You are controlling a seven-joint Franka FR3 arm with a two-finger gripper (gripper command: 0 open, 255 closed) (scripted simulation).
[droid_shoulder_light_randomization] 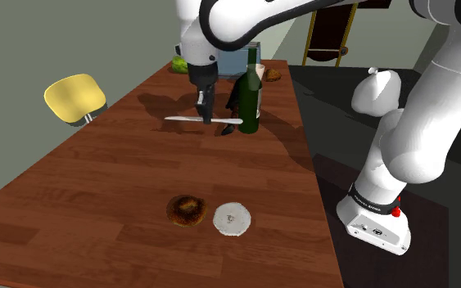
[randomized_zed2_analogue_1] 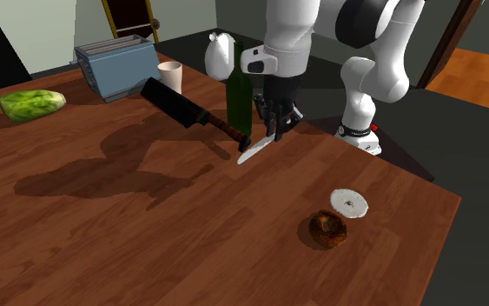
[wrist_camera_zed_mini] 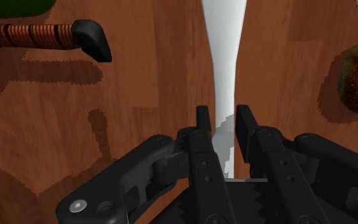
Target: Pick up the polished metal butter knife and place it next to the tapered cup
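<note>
Butter knife [wrist_camera_zed_mini: 224, 57] pinched between my fingers [wrist_camera_zed_mini: 204, 137].
I clasp its pale blade near its middle, low over the brown counter [randomized_zed2_analogue_1: 103, 226], just beside the green bottle [randomized_zed2_analogue_1: 239, 87]. The tapered cup [randomized_zed2_analogue_1: 170, 76] stands apart, next to the toaster [randomized_zed2_analogue_1: 116, 63].

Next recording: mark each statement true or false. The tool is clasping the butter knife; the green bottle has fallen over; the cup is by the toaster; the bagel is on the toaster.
1. The tool clasps the butter knife between its fingers. True.
2. The green bottle lies on its side. False: it stands upright.
3. The cup stands beside the toaster. True.
4. The bagel rests on top of the toaster. False: it lies on the table, beside a white disc.
</note>
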